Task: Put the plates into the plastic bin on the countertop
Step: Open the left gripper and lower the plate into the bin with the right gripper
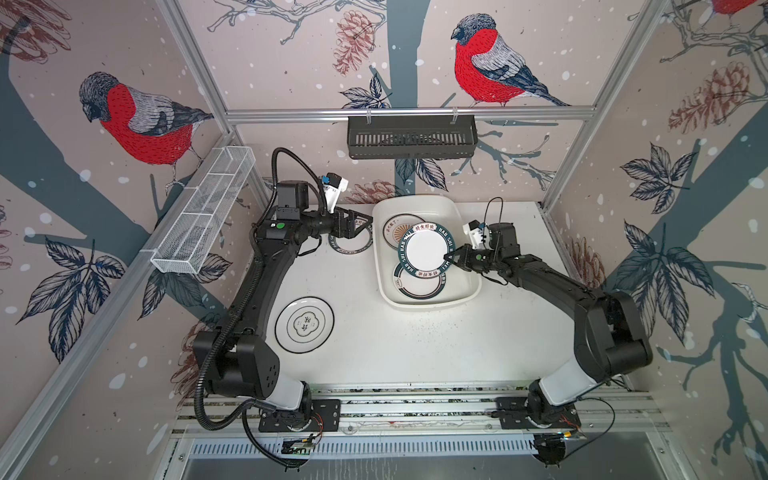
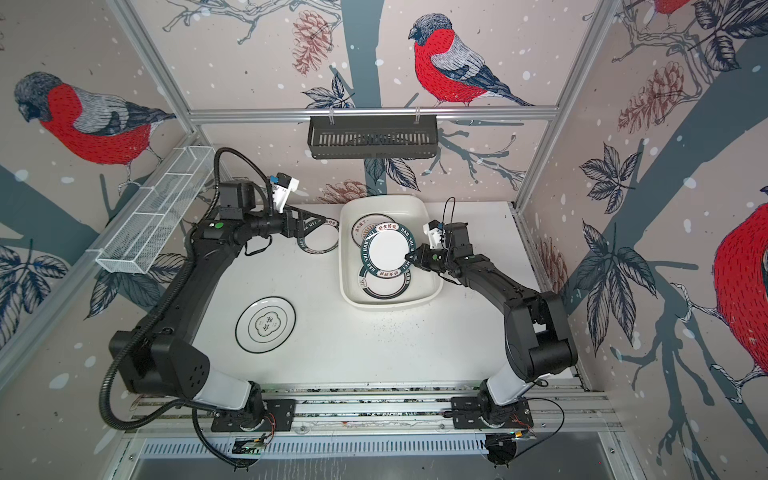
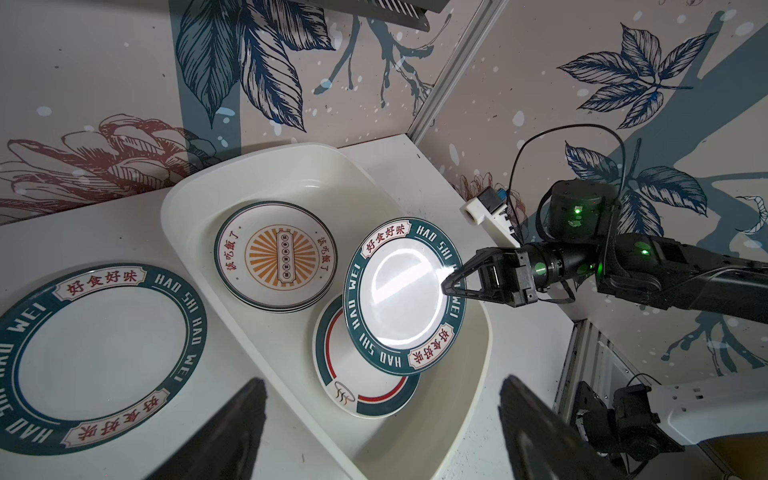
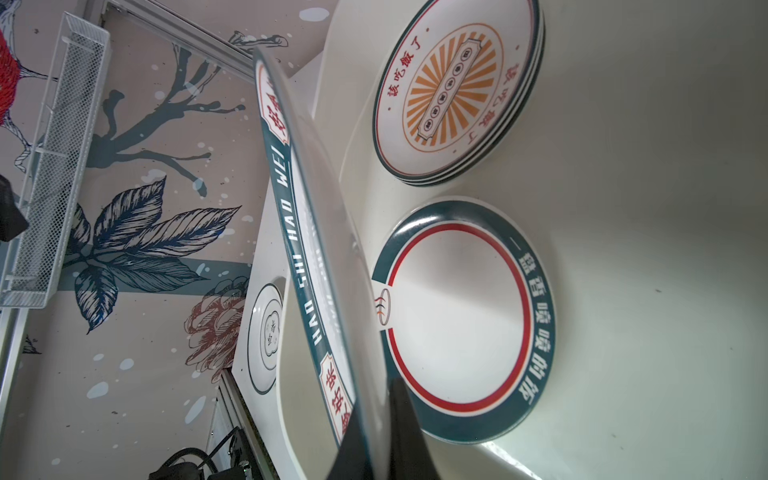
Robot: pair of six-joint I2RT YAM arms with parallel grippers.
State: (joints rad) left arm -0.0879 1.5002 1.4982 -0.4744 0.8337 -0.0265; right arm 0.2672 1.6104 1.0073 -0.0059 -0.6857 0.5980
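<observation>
Teal plate (image 1: 353, 245) on desk (image 1: 415, 340) half hidden under left gripper (image 1: 363, 226). Red-ring plate (image 3: 353, 382) partly covered by held plate (image 3: 401, 297). Under sunburst plate (image 3: 276, 257), only rims of stack show. Emblem plate (image 1: 304, 324) lettering unreadable.

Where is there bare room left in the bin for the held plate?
Bare floor runs along the white plastic bin's far end and its right wall. Crowded: the left side, where the sunburst plate stack and the red-ringed teal plate lie, with the teal-lettered plate in the right gripper's shut jaws tilted over them.
</observation>
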